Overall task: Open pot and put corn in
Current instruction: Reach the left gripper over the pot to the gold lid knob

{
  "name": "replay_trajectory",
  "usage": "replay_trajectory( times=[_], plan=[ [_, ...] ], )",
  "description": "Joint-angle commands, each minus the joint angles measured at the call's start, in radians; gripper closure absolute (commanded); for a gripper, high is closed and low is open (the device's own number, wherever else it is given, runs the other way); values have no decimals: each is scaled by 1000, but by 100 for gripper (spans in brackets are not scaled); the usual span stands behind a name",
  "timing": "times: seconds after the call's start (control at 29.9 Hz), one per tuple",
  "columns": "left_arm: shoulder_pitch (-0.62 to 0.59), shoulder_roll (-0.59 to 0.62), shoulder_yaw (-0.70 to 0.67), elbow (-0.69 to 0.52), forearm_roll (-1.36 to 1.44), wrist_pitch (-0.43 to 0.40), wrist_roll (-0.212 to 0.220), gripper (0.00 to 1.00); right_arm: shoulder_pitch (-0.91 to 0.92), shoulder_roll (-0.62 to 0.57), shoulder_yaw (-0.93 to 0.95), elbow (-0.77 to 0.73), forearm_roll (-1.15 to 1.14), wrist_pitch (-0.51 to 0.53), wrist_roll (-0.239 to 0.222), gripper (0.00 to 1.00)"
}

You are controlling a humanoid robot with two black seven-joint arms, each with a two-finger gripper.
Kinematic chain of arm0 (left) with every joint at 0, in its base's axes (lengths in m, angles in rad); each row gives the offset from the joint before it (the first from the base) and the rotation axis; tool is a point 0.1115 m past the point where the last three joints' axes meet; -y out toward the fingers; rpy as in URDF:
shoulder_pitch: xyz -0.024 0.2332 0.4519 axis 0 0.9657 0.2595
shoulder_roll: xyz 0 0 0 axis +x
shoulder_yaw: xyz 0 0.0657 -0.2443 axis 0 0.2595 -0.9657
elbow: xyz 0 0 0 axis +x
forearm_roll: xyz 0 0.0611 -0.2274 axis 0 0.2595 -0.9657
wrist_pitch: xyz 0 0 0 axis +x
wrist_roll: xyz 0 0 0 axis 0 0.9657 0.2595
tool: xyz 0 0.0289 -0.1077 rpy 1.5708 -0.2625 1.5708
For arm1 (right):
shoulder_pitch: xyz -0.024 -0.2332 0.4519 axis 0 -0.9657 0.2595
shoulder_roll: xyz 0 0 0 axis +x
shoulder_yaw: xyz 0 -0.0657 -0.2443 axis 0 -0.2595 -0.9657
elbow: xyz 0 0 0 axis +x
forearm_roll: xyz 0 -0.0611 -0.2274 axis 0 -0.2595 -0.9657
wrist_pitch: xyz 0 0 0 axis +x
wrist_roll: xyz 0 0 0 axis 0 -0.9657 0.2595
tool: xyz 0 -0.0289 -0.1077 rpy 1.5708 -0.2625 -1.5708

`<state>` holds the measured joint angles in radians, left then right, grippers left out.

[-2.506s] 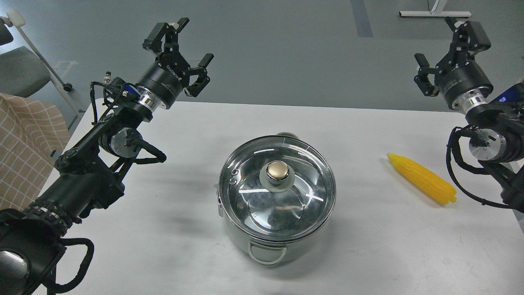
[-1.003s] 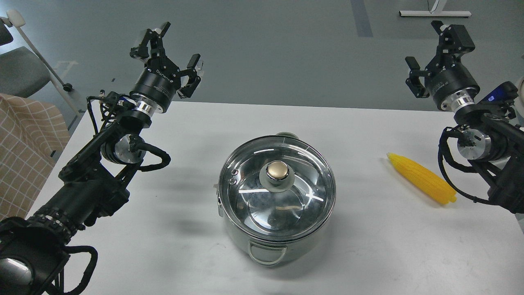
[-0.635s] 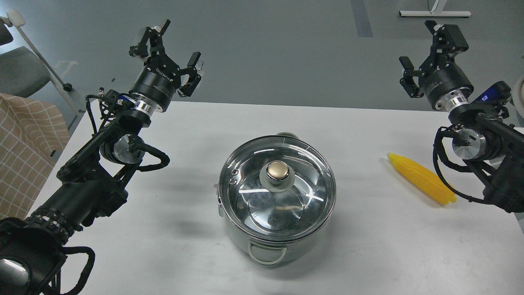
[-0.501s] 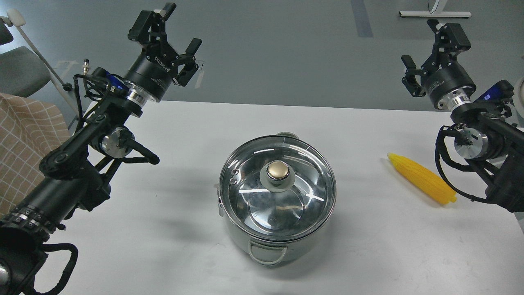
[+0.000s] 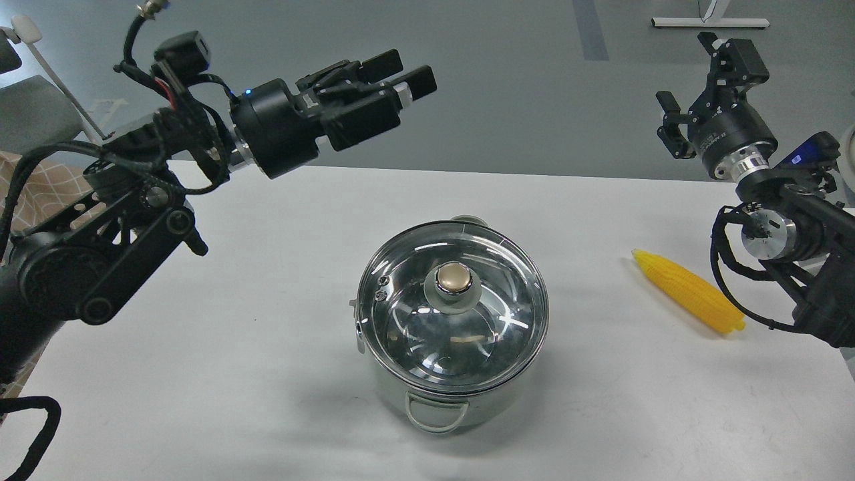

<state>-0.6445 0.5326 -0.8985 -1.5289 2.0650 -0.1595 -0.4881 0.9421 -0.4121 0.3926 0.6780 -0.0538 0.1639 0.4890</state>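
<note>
The steel pot [image 5: 442, 394] stands in the middle of the white table [image 5: 267, 347], shut by a glass lid [image 5: 494, 300] with a brass-coloured knob [image 5: 453, 278]. The yellow corn [image 5: 691, 300] lies on the table to the pot's right, pointed end toward the far left. My left gripper [image 5: 401, 72] is open and empty. It points right, high above the table's far edge, up and left of the pot. My right gripper [image 5: 700, 77] is open and empty, raised beyond the table's far right, above the corn.
A checked brown cloth [image 5: 33, 194] and a grey chair [image 5: 33, 113] are off the table's left side. A white stand base [image 5: 708, 23] lies on the grey floor at the far right. My right arm's joints [image 5: 781, 234] hang close to the corn's right.
My left arm has swung up and toward the centre, and its gripper has turned from pointing upward to pointing right. The right gripper has barely moved. Pot, lid and corn have not moved.
</note>
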Motion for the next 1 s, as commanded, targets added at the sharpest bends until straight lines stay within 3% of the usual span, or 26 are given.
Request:
replay_trajectory(
  times=[0.0,0.13,0.5,0.97],
  plan=[
    [-1,17,107,-8,117,93,-1,3,-3,-1,0,0,0,-1,0,0],
    [-1,52,228,-59,117,95,-1,3,-5,-1,0,2,0,-1,0,0],
    [3,50,341,-76,117,95,-1,2,-19,-2,0,3,0,-1,0,0],
    [54,35,342,-24,117,100,-1,3,-20,-2,2,6,0,-3,0,0]
  ],
)
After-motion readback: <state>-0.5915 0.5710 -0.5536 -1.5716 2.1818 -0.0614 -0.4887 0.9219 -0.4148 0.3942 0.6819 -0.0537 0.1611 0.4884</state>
